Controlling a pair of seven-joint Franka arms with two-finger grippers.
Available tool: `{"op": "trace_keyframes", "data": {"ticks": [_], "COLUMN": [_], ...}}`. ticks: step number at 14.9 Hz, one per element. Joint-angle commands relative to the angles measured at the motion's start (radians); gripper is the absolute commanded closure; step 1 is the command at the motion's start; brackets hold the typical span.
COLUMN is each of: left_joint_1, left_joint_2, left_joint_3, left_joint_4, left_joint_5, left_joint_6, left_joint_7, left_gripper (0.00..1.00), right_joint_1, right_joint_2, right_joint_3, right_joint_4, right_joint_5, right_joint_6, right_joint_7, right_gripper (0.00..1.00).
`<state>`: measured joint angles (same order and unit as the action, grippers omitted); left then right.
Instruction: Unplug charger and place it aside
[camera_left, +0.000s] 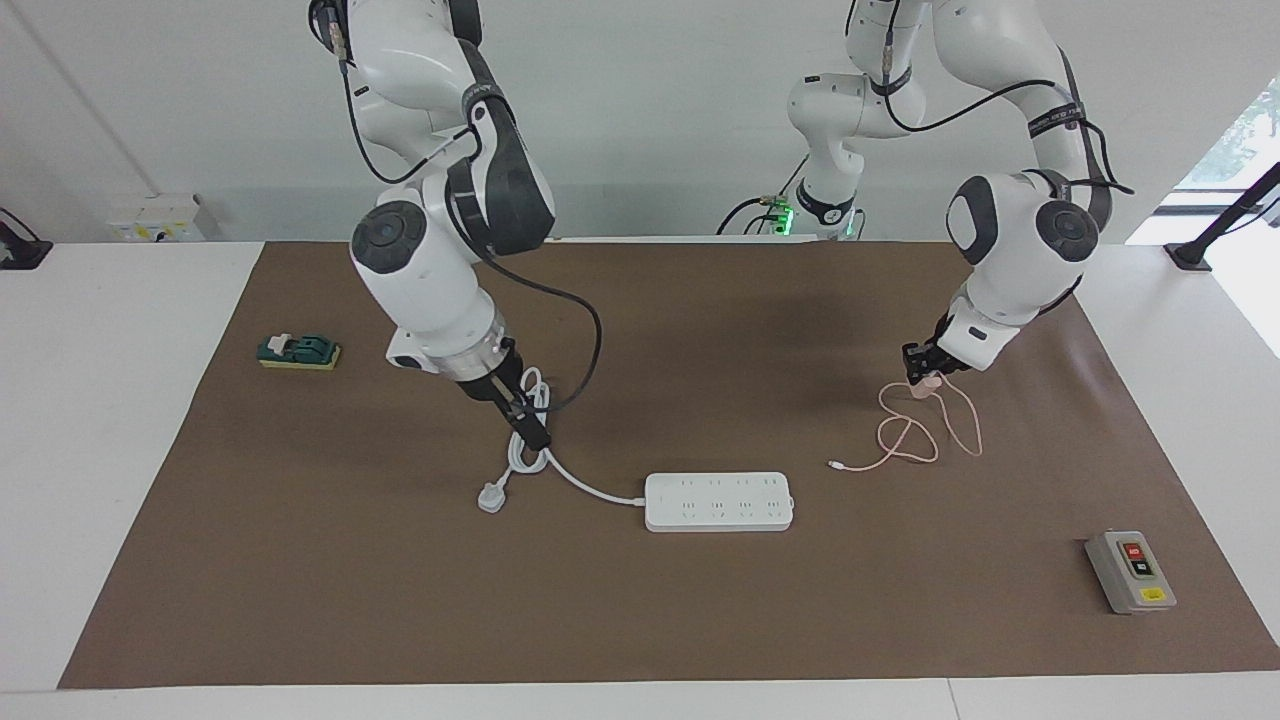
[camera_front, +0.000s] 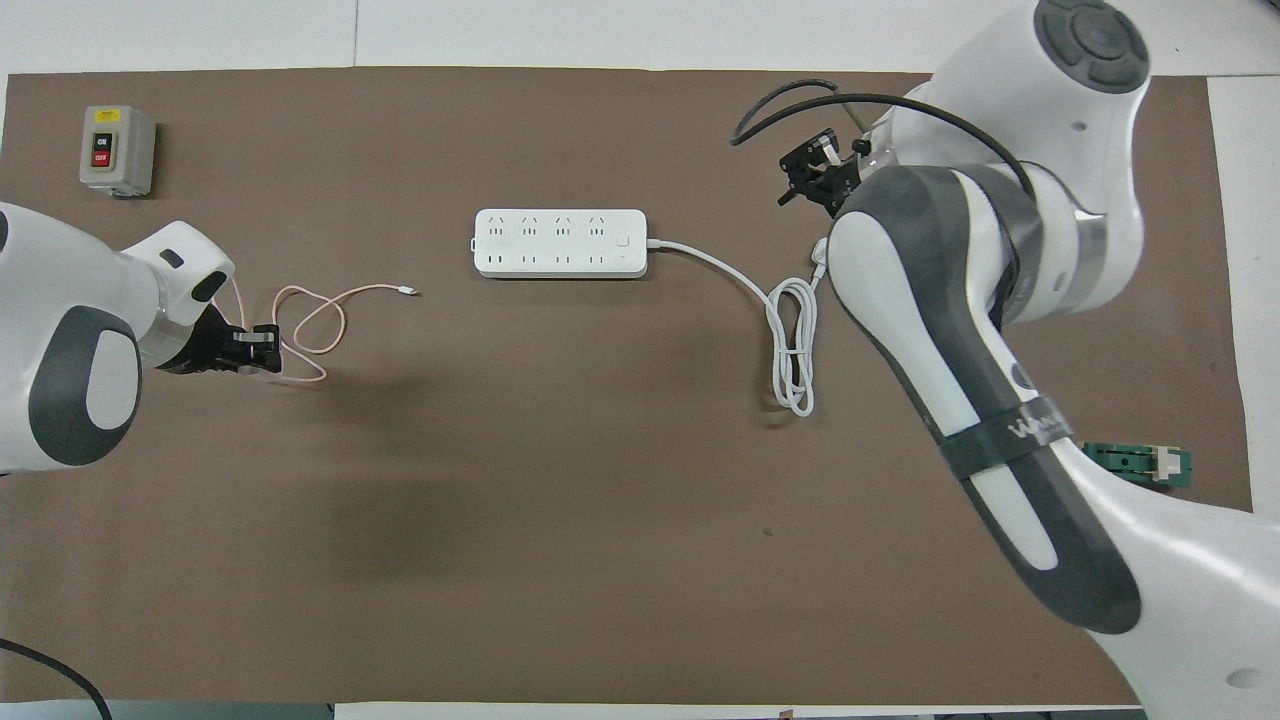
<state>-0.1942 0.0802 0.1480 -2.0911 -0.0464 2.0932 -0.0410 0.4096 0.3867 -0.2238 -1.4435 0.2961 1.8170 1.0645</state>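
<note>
The pale pink charger (camera_left: 932, 380) sits between the fingertips of my left gripper (camera_left: 925, 377), low over the mat at the left arm's end. Its thin pink cable (camera_left: 915, 440) lies looped on the mat and also shows in the overhead view (camera_front: 320, 320). The left gripper (camera_front: 262, 345) shows there too; the charger cube is hidden by it. The white power strip (camera_left: 720, 500) lies mid-table, also in the overhead view (camera_front: 560, 243), with nothing in its sockets. My right gripper (camera_left: 535, 432) is high over the strip's coiled white cord (camera_left: 528, 462).
The thick cord (camera_front: 793, 350) ends in a white three-pin plug (camera_left: 492, 497). A grey switch box (camera_left: 1130, 570) stands at the left arm's end, farther from the robots. A green and yellow block (camera_left: 298, 352) lies at the right arm's end.
</note>
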Motion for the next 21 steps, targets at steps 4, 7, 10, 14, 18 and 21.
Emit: {"op": "trace_keyframes", "data": {"ticks": [4,7,10,14,18,21], "left_joint_1": [0.088,0.16,0.177,0.179,0.164,0.162], "left_joint_2": [-0.076,-0.069,-0.045,-0.033,-0.051,-0.106], "left_joint_3": [-0.001,0.001,0.001,0.001,0.001,-0.001], "left_joint_4": [-0.161,-0.15,-0.019,0.15,0.242,0.272], "left_joint_5": [0.007,0.01,0.04,0.04,0.042,0.042], "left_joint_6": [0.162,0.148,-0.002,-0.169,-0.251,-0.316], "left_joint_7": [0.079,0.102,0.11,0.09,-0.009,-0.022], "left_gripper": [0.21,0.0,0.0,0.0,0.0,0.0], "right_joint_1": [-0.104,-0.127,-0.198,-0.226,-0.241,-0.305], "right_joint_2": [-0.112,-0.129,-0.143,-0.16,-0.257,-0.304], "right_joint_3": [0.003,-0.002,0.007,0.058,0.069,0.113], "right_joint_4": [-0.037,-0.035,-0.043,-0.054,-0.156,-0.195], "right_joint_5": [-0.193,-0.261,-0.252,-0.244,-0.244,-0.242], "right_joint_6": [-0.159,-0.174,-0.22,-0.26,-0.26,-0.251], "right_joint_7": [-0.461,-0.662,-0.828,-0.83,-0.83,-0.839], "right_gripper": [0.0,0.0,0.0,0.0,0.0,0.0]}}
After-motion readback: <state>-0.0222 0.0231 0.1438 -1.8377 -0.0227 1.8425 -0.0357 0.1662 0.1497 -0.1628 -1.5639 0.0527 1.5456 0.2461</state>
